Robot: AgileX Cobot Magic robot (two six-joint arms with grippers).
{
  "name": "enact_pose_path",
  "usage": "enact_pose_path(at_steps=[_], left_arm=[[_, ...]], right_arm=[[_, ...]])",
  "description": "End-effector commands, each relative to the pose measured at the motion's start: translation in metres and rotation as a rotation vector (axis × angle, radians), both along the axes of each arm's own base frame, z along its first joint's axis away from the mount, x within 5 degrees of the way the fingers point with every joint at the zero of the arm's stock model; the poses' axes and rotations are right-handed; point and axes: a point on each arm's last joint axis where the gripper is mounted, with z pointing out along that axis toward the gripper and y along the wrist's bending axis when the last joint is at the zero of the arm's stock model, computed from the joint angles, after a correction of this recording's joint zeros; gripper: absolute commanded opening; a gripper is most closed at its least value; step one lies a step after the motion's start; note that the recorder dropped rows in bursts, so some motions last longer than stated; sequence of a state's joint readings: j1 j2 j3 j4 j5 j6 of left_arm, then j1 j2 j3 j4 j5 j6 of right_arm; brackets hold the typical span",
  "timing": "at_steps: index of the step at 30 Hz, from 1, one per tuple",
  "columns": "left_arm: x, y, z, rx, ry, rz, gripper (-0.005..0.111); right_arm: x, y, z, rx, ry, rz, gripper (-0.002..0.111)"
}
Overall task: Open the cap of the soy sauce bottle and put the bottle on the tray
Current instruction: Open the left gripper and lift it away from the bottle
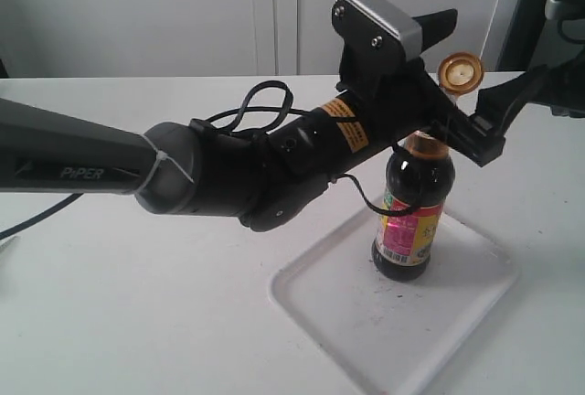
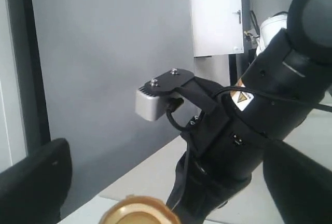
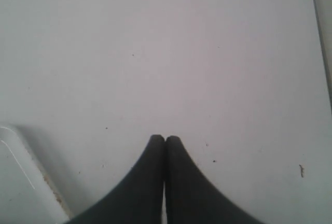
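One white table before grey walls; left jaws wide, right jaws pressed together, empty.

A robot lab: bare white table, plain grey wall, white cabinet doors.

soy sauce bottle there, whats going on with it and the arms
The soy sauce bottle stands upright on the white tray, its copper-gold cap flipped open. The left gripper is wide open above the bottle, holding nothing. The right gripper is shut on nothing, over bare table beside the tray's corner.
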State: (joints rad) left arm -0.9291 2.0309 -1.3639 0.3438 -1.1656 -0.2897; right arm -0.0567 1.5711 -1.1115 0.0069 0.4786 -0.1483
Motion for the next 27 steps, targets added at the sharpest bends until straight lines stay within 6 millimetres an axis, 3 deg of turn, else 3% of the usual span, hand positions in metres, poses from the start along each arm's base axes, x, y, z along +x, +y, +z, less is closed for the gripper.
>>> enact_pose_path(at_steps=[1,3,7,9,11,13,15,27], left_arm=[[-0.004,0.001,0.015,-0.002,-0.049,-0.008,0.105],[-0.005,0.002,0.020,0.035,-0.070,0.009,0.105],[-0.013,0.011,0.047,0.115,-0.090,0.016,0.104],[-0.017,0.017,0.062,0.129,-0.068,0.019,0.094],[-0.019,0.025,0.074,0.161,-0.022,0.041,0.068],[-0.020,0.035,0.083,0.253,0.016,0.093,0.030],[-0.021,0.044,0.090,0.332,0.035,0.139,0.000],[-0.021,0.104,0.107,0.679,0.213,0.370,0.000]], right_arm=[[0.000,-0.002,0.005,-0.013,-0.024,0.004,0.000],[0.000,-0.002,0.005,-0.013,-0.024,0.004,0.000],[0.000,-0.002,0.005,-0.013,-0.026,0.004,0.000],[0.000,-0.002,0.005,-0.013,-0.022,0.004,0.000],[0.000,-0.002,0.004,-0.012,-0.018,0.004,0.000],[-0.001,-0.002,0.004,-0.012,-0.013,0.004,0.000],[-0.001,-0.002,0.004,-0.012,-0.009,0.004,0.000],[-0.026,-0.002,0.035,-0.045,0.030,0.017,0.000]])
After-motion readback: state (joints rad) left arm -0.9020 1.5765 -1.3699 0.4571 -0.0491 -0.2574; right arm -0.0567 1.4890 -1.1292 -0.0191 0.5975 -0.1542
